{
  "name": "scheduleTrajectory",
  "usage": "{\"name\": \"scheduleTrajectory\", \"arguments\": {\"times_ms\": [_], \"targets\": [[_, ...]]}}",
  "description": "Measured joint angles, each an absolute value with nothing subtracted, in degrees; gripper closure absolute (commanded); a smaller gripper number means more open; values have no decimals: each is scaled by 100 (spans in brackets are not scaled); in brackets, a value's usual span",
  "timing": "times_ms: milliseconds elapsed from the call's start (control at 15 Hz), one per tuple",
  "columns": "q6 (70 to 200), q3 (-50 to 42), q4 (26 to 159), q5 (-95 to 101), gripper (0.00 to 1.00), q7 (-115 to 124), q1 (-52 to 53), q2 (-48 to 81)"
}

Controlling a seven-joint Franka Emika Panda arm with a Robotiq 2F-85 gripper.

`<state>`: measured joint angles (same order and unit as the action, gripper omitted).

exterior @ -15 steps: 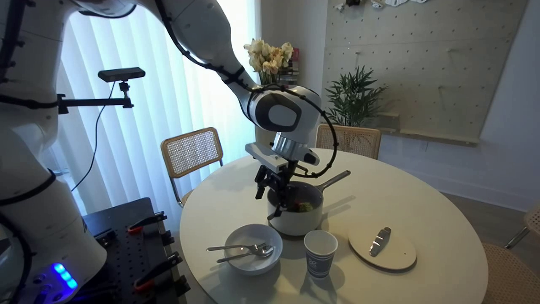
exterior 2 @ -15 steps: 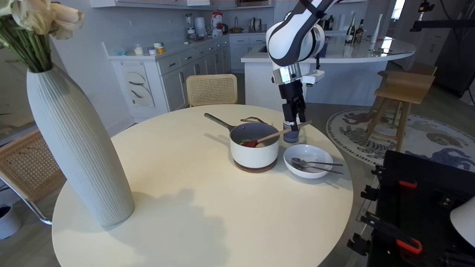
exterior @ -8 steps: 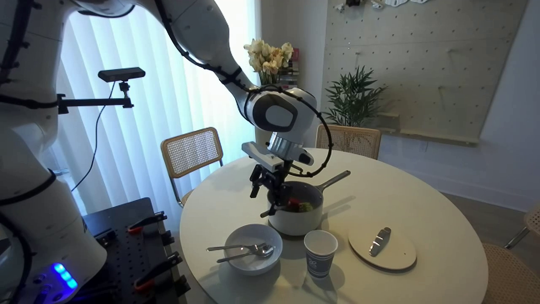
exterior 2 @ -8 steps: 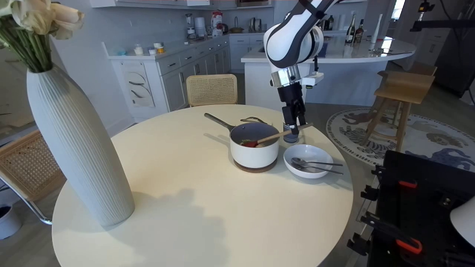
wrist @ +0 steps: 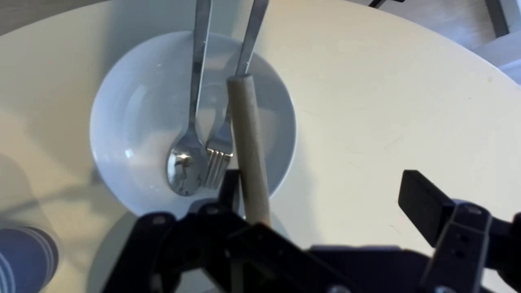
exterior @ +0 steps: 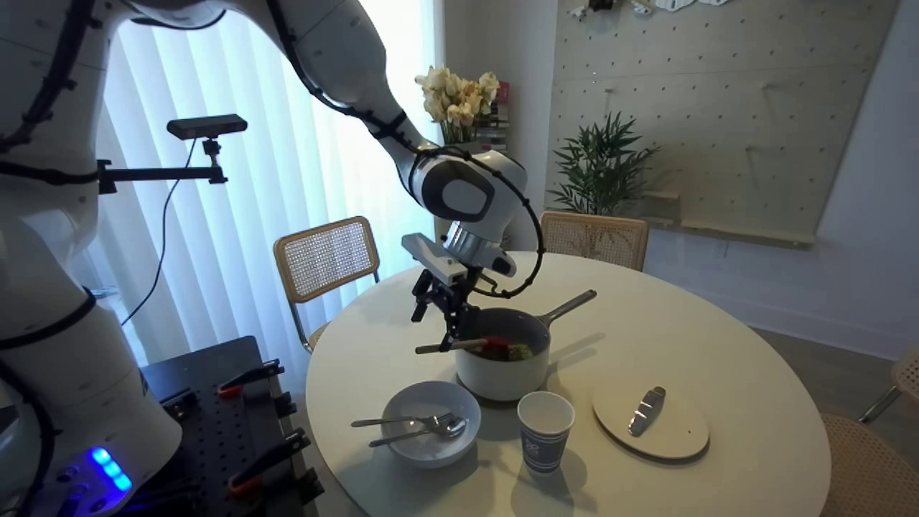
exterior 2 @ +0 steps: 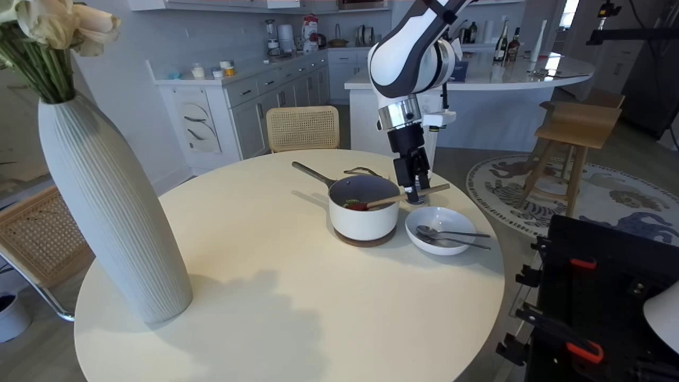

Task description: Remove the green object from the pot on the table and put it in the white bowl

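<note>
The pot (exterior: pixel 502 377), white outside and dark inside, stands on the round white table (exterior 2: pixel 254 239). The small green object (exterior: pixel 520 352) lies in the pot; it shows partly in an exterior view (exterior 2: pixel 350 202). A wooden-handled red utensil leans on the rim, its handle (wrist: pixel 247 138) sticking out over the white bowl (wrist: pixel 138 110). The bowl (exterior 2: pixel 440 213) stands beside the pot and holds a spoon and fork. My gripper (wrist: pixel 323 183) is open, by the pot's rim on the bowl side (exterior: pixel 434 329). The handle stands between its jaws, close against one finger; whether they touch is unclear.
A paper cup (exterior: pixel 546 434) stands near the bowl and pot. A flat white plate (exterior: pixel 678 431) with a metal piece (exterior: pixel 647 411) lies farther along. The pot's long handle (exterior 2: pixel 313 174) points away from the bowl. A tall white vase (exterior 2: pixel 116 212) stands across the table.
My open gripper has moved toward the table's robot side, to the left in an exterior view. The wooden handle has swung with it, its free end shifting; the pot and bowl are unmoved.
</note>
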<state>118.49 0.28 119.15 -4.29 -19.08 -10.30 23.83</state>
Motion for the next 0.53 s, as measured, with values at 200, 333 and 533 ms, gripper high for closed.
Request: {"name": "scheduleTrajectory", "arguments": {"times_ms": [200,333,533], "targets": [[11792,117,11915,-636,0,-1908,-973,2383],[11779,141,11915,-711,0,-1908,-922,2383],[11782,157,11915,-729,0,-1895,-860,2382]]}}
